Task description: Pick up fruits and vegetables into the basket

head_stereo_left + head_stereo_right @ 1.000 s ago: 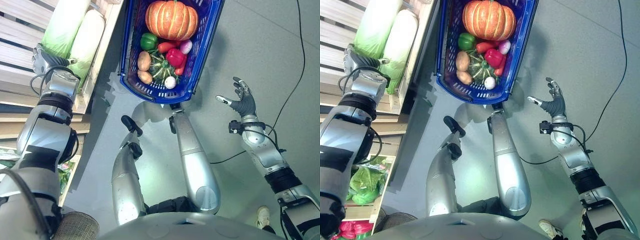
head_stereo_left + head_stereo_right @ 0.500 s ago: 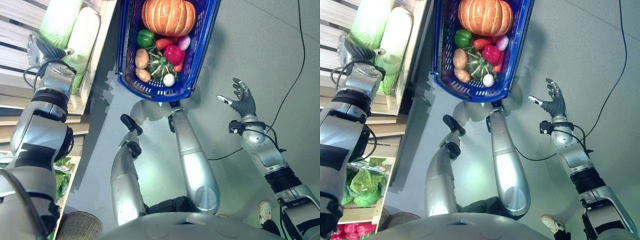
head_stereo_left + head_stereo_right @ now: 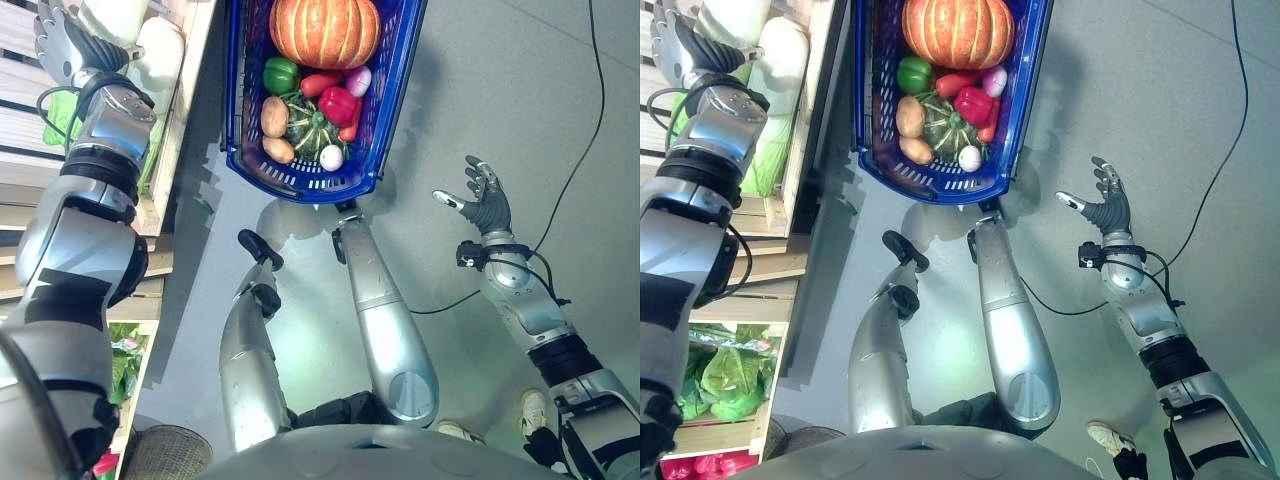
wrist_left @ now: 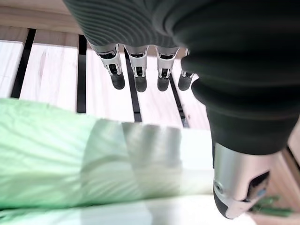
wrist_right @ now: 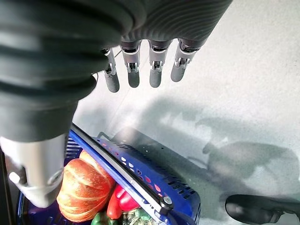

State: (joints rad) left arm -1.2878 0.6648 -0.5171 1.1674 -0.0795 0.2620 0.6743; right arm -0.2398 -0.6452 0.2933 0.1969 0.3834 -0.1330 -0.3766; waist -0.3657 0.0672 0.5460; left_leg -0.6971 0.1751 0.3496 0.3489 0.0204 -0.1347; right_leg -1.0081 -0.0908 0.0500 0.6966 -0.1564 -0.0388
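Blue basket [image 3: 300,185] at 12 o'clock holds pumpkin [image 3: 324,30]; my left hand [image 3: 62,45] hovers released over cabbage [image 4: 70,164] at 10, right hand [image 3: 484,204] released at 3.

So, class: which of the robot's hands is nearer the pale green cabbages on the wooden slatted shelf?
Left. The left hand hovers right over the pale green cabbages, fingers open; the right hand is out over the floor, to the right of the blue plastic basket.

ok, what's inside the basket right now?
In the basket: a pumpkin, green pepper, red pepper, two potatoes, a dark green squash, a white bulb. Anything under the pile is hidden.
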